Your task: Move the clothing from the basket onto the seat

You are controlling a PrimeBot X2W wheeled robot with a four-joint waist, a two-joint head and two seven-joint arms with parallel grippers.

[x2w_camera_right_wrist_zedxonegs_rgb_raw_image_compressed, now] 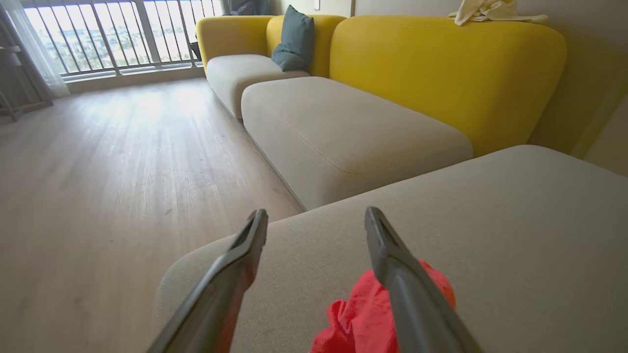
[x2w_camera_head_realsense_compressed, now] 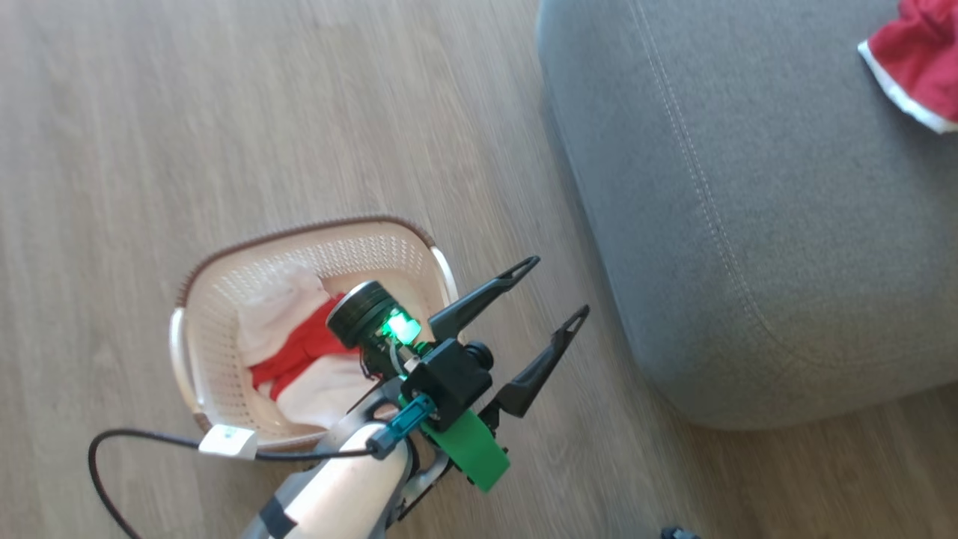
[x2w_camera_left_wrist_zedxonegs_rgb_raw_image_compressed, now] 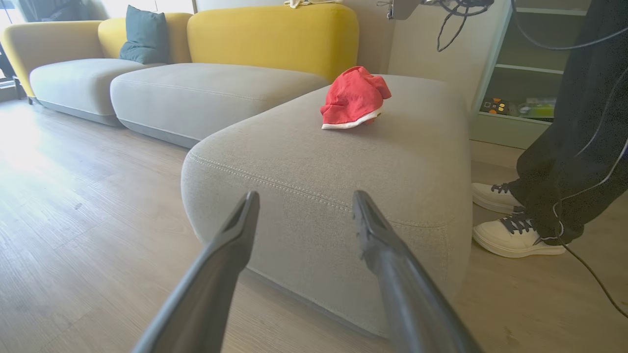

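Left on the wood floor (x2w_camera_head_realsense_compressed: 150, 112), a cream perforated plastic basket (x2w_camera_head_realsense_compressed: 359, 251) with a brown woven rim holds soft red-and-white fabric clothing (x2w_camera_head_realsense_compressed: 299, 352), partly hidden by the arm (x2w_camera_head_realsense_compressed: 352, 494). The left pincer (x2w_camera_head_realsense_compressed: 555, 286) hangs wide open, empty, just beside the basket's right rim. One red garment (x2w_camera_head_realsense_compressed: 917, 60), cut off by the frame, lies on the large grey upholstered seat (x2w_camera_head_realsense_compressed: 748, 224) beneath the equally open right pincer (x2w_camera_right_wrist_zedxonegs_rgb_raw_image_compressed: 315, 213). Light, limp cloth: pinch a raised fold.

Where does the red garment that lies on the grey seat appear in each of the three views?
Head view: red garment, top right corner, cut by the edge.
Left wrist view: red garment, upper middle.
Right wrist view: red garment, bottom middle.
Shared landmark: the grey seat under it.
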